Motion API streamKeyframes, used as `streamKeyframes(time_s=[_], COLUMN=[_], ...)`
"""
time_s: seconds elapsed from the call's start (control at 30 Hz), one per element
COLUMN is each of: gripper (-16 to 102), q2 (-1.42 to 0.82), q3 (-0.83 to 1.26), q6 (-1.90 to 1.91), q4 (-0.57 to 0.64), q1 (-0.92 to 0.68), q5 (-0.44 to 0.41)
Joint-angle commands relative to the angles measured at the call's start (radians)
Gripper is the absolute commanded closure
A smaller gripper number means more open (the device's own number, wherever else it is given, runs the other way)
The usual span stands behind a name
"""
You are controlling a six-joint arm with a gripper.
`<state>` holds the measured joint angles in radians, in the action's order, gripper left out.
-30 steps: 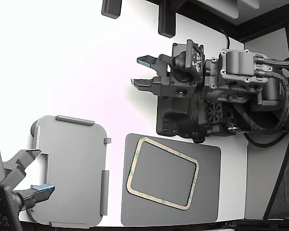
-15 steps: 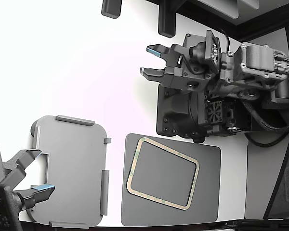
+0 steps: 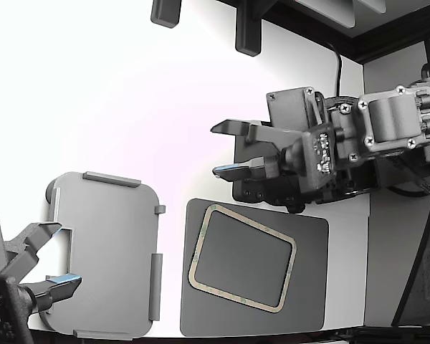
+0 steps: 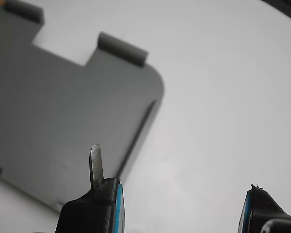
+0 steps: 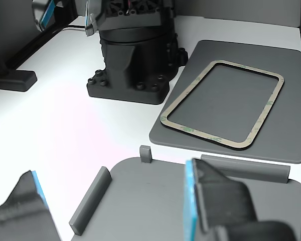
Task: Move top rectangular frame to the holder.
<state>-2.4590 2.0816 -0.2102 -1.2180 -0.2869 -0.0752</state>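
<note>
**Entry: arm swung down toward the mat; frame not yet taken**

White worktop (image 3: 129, 107), washed out by glare across most of the exterior view.

- Change noted: since a second ago the gripper (image 3: 218, 149) has been swung from the worktop's far side down toward the dark grey mat (image 3: 308, 287). It is now held above the mat's far edge, pointing to the exterior view's left.
- Claw state: jaws spread, with nothing held between them.
- Top rectangular frame (image 3: 199, 247): unmoved, lying flat and skewed on the mat by the worktop's near edge, at the exterior view's right.
- Holder (image 3: 107, 251): unmoved and unfilled, near the same edge, at the exterior view's left, just beside the mat.
- Meaning for the task: judged an approach only. Grasp, carry and placing are all outstanding.
- Hidden or unclear: the frame is not shown in the wrist view, only the holder's notched side. One near corner of the holder is covered by the second arm's gripper (image 3: 61, 252). Whether further frames lie under the top one cannot be told. The black arm base (image 5: 130, 55) is partly masked in the exterior view.
</note>
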Motion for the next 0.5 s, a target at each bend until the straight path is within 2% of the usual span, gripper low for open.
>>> streamKeyframes(time_s=[0.0,0.07,0.13,0.23,0.47], gripper=[-14,-14,-14,-14,-14], q2=[0.084,0.127,0.183,0.275,0.508], q3=[-0.117,-0.14,-0.167,-0.218,-0.393], q6=[0.038,0.069,0.081,0.095,0.144], q4=[-0.035,-0.049,-0.06,-0.075,-0.222], q1=[-0.115,-0.206,-0.261,-0.313,-0.414], q5=[-0.115,-0.186,-0.206,-0.19,-0.15])
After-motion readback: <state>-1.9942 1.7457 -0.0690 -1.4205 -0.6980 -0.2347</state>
